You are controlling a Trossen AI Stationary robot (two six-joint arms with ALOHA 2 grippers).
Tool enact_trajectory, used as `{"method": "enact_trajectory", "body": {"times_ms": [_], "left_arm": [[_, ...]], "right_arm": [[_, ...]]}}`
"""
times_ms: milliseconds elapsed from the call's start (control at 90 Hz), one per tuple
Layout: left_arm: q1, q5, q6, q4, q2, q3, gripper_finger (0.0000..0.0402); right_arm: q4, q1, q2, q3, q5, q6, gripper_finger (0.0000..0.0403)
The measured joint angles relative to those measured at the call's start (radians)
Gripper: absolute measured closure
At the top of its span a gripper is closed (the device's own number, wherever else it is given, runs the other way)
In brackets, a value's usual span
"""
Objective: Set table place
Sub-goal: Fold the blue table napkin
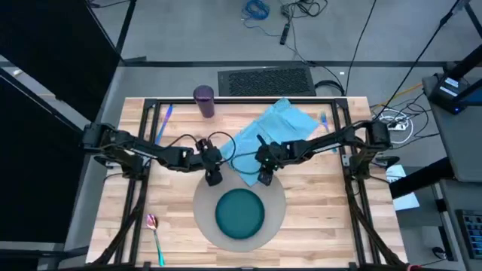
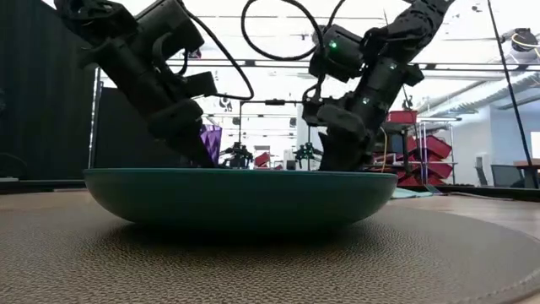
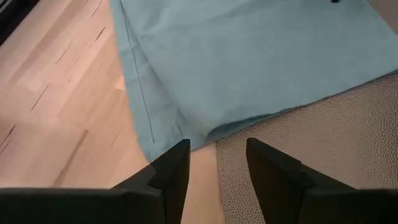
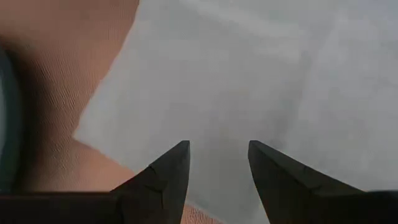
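A teal plate (image 1: 241, 213) sits on the round grey mat (image 1: 202, 197) near the table's front edge. The light blue napkin (image 1: 275, 134) lies spread behind them, its near corner on the mat's far rim. My left gripper (image 1: 213, 178) hangs open just left of that corner (image 3: 163, 148), over bare wood and the mat's edge (image 3: 323, 149). My right gripper (image 1: 265, 178) stands open over the napkin (image 4: 249, 81) where it overlaps the mat (image 4: 56, 93). In the low view the plate (image 2: 240, 198) hides both grippers' fingertips.
A purple cup (image 1: 203, 100) stands at the far edge, left of centre. One blue utensil (image 1: 166, 117) lies far left, another (image 1: 324, 119) far right by the napkin. A pink-bowled, green-handled spoon (image 1: 154, 229) lies near left. Bare wood shows right of the mat.
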Motion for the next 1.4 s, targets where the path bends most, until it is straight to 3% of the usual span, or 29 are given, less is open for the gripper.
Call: {"method": "enact_trajectory", "body": {"times_ms": [267, 944, 1100, 1333, 1400], "left_arm": [[0.000, 0.000, 0.000, 0.000, 0.000, 0.000, 0.0258], [0.000, 0.000, -0.006, 0.000, 0.000, 0.000, 0.0258], [0.000, 0.000, -0.005, -0.001, 0.000, 0.000, 0.0258], [0.000, 0.000, -0.005, -0.001, 0.000, 0.000, 0.0258], [0.000, 0.000, -0.005, -0.001, 0.000, 0.000, 0.0258]], "right_arm": [[-0.014, 0.025, 0.001, 0.000, 0.065, -0.069, 0.0245], [-0.029, 0.056, 0.042, 0.006, 0.068, -0.061, 0.0252], [-0.026, 0.057, 0.051, 0.006, 0.067, -0.054, 0.0284], [-0.030, 0.056, 0.045, 0.003, 0.067, -0.075, 0.0387], [-0.029, 0.056, 0.038, 0.002, 0.067, -0.083, 0.0396]]}}
